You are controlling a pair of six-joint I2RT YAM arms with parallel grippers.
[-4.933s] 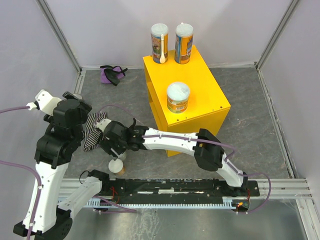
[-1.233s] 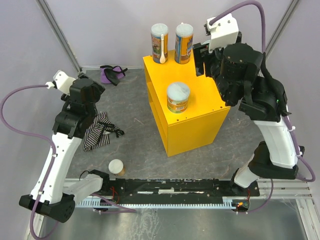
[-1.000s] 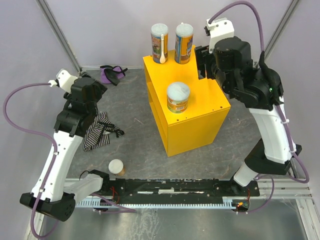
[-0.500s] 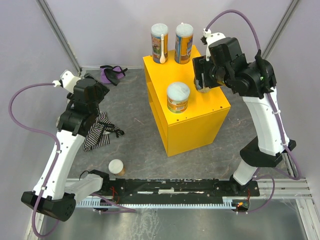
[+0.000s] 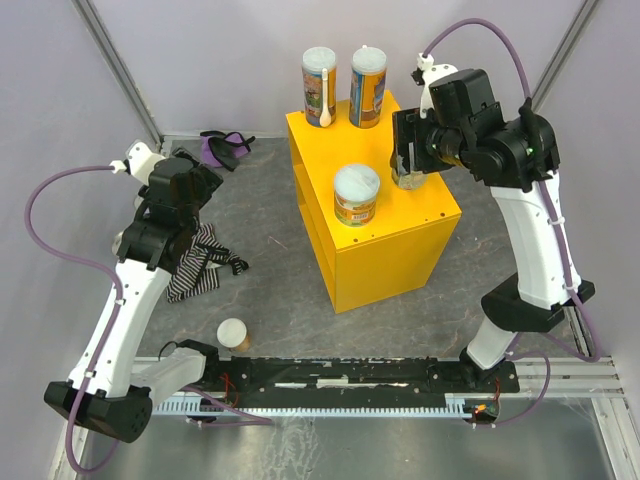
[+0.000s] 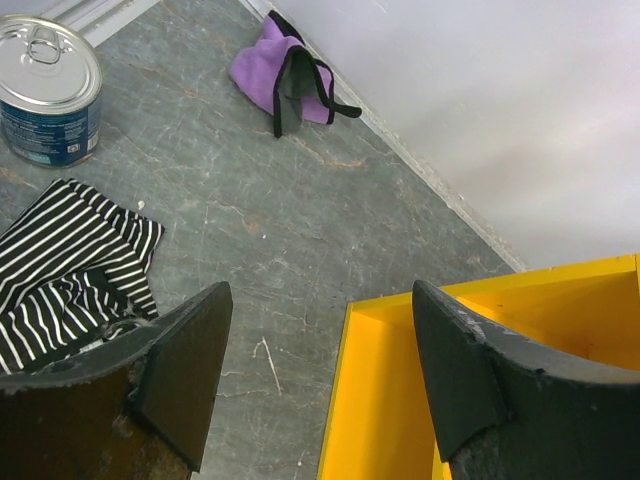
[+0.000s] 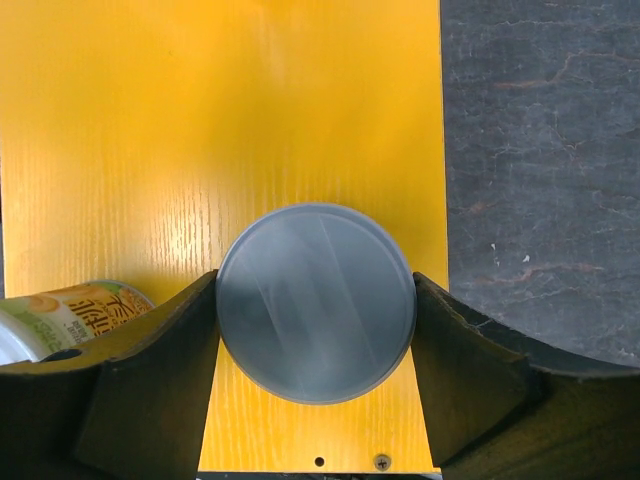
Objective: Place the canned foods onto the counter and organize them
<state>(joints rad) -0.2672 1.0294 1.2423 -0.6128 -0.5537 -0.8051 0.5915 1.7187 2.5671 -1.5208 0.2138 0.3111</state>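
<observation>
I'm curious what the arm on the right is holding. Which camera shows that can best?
Right wrist view: the can fills the middle, its grey lid seen from above in the right hand, over the yellow counter. The top view shows only a sliver of its side; the left wrist view misses it.

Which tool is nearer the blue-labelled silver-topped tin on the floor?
Left. The left tool hangs open near the blue-labelled silver-topped tin, by the striped cloth; the right tool is over the yellow box-shaped counter, shut on a grey-lidded can.
</observation>
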